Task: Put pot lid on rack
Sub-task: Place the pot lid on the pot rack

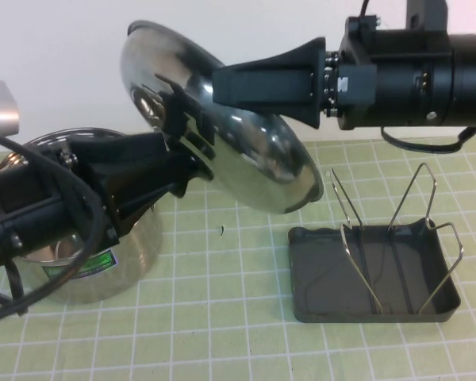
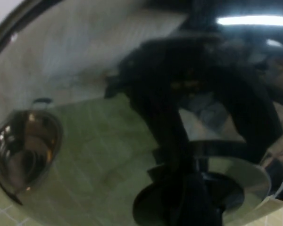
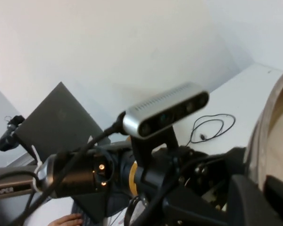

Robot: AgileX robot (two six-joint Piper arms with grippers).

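The shiny domed pot lid (image 1: 258, 155) hangs tilted in the air above the table's middle, between both arms. My left gripper (image 1: 178, 119) reaches up from the lower left and is still open at the lid's knob, which its fingers hide. The left wrist view is filled by the lid's mirror surface (image 2: 94, 141), with the left gripper (image 2: 188, 202) dark at its centre. My right gripper (image 1: 222, 83) comes in from the upper right and is shut on the lid's rim. In the right wrist view the rim (image 3: 278, 132) sits in the right gripper (image 3: 269, 197). The rack (image 1: 333, 282) stands to the lower right, below the lid.
The steel pot (image 1: 115, 270) with a green label stands uncovered at the left, under my left arm. The rack's wire loops (image 1: 357, 254) rise upright. The green gridded mat (image 1: 222, 317) covers the table. The right wrist view shows my left arm's camera (image 3: 165, 113).
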